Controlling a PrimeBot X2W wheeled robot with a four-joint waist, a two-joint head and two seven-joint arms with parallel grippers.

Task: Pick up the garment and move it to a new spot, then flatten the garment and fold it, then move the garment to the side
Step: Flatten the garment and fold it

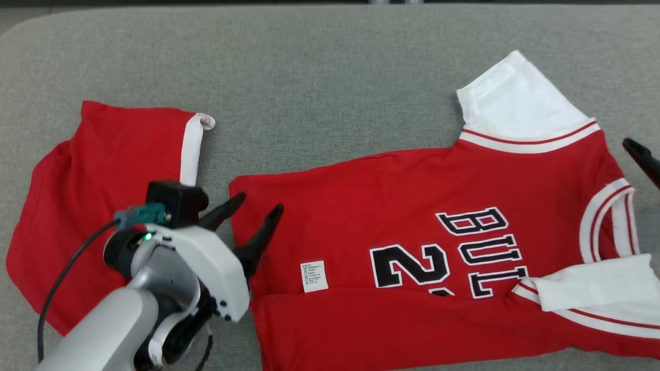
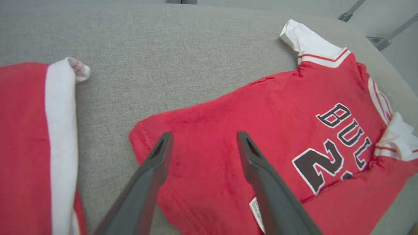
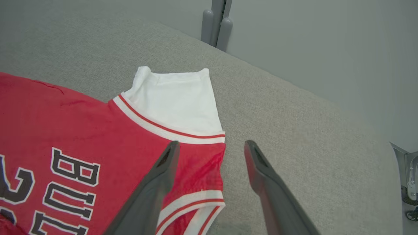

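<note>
Head view shows the left gripper, its 2 fingers spread wide and empty, tips above the hem corner of the red jersey, which lies on the grey fabric surface. The right gripper gapes equally, holding nothing: 1 finger over the jersey's shoulder, 1 over bare fabric.

On the red fabric jersey with white sleeves, black white-edged letters "BUL" and a numeral "2" were printed; the rest was hidden. Print on the small white sewn label was too small to be read.
</note>
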